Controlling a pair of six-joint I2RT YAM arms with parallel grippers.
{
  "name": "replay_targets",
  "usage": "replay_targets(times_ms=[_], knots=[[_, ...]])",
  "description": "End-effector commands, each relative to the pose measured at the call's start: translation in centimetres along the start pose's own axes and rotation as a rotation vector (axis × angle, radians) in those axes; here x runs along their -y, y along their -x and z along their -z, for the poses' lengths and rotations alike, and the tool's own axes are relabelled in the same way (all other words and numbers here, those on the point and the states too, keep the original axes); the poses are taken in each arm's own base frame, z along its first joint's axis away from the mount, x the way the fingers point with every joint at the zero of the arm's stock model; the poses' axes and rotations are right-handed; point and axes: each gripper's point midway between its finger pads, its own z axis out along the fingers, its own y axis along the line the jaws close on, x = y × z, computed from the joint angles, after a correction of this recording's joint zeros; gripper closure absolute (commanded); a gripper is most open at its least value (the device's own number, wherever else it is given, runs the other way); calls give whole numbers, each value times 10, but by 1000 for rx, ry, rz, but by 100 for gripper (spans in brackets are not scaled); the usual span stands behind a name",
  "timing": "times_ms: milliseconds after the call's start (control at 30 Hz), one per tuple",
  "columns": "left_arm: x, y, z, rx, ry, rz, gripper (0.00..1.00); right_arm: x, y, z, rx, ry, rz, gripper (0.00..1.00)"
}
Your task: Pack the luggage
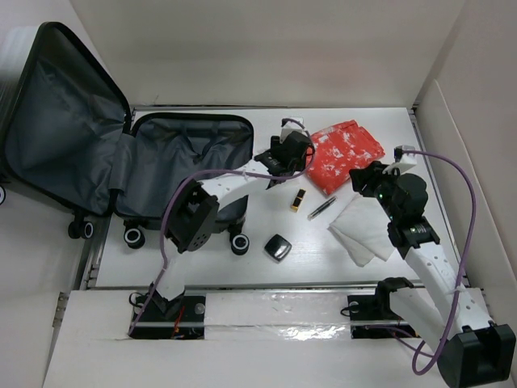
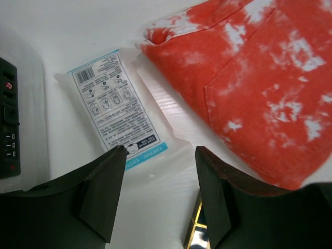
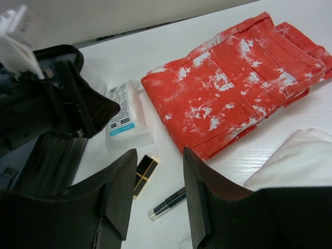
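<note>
The luggage [image 1: 186, 162] lies open at the left, its lid [image 1: 65, 121] propped up, showing dark grey lining; its lock edge shows in the left wrist view [image 2: 9, 119]. My left gripper [image 1: 300, 155] is open and empty just above a white cotton-pad packet [image 2: 119, 109], jaws [image 2: 161, 153] over its near end. A folded red-and-white garment [image 1: 346, 153] lies right of the packet. My right gripper [image 1: 363, 178] is open and empty above the table, looking over a black-and-gold lipstick [image 3: 144, 171] and a dark pen-like tube [image 3: 167, 203].
A black compact [image 1: 279, 247] lies near the suitcase's front wheel [image 1: 239, 244]. A white folded cloth [image 1: 359, 226] lies under the right arm. The lipstick [image 1: 299, 200] and tube [image 1: 321, 208] lie mid-table. White walls enclose the table.
</note>
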Motion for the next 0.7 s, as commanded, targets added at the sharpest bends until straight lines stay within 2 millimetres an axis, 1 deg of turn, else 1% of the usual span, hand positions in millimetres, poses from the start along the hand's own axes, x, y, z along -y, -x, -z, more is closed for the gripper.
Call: replay_targets(times_ms=[0,33,67,100,133,167,200,233,267,300,333,367,400,433,467,533,567,633,667], knots=[[-16,-7,-10,-22,116,-77,47,-12,16,1,60,49,19,53],[-16,-3,-13,-14,130,-74,46,-11,17,2,67,43,19,53],[-21,-7,-15,-22,164,-87,46,-9,17,2,67,36,17,53],[-28,-10,-21,-27,182,-85,45,-10,17,2,67,39,17,53],[-28,-12,-23,-31,184,-88,44,-11,15,1,60,48,18,53],[-31,-11,-27,-27,185,-78,44,-13,16,1,61,58,18,53],[-37,-16,-34,-38,196,-77,44,-16,16,2,60,71,21,53],[-35,-15,-36,-39,191,-71,44,-15,16,2,59,69,22,53],[-37,-15,-40,-45,189,-66,44,-14,16,1,61,63,22,53],[-37,-23,-46,-60,194,-77,44,-13,15,1,60,58,21,53],[-35,-20,-48,-57,190,-78,44,-14,15,1,62,65,19,53],[-39,-22,-53,-65,196,-77,44,-15,15,0,58,74,21,53],[-38,-32,-61,-85,195,-87,44,-20,13,1,49,97,23,53],[-34,-31,-64,-86,182,-82,45,-20,14,1,47,102,31,53],[-35,-39,-71,-109,175,-80,47,-21,14,1,48,105,32,53],[-32,-44,-76,-123,163,-80,47,-19,16,1,56,92,33,53],[-29,-48,-79,-133,148,-80,49,-18,14,1,56,89,29,53],[-28,-62,-83,-161,135,-87,54,-21,15,2,55,103,32,53],[-29,-64,-87,-167,121,-76,67,-22,16,3,57,107,36,53]])
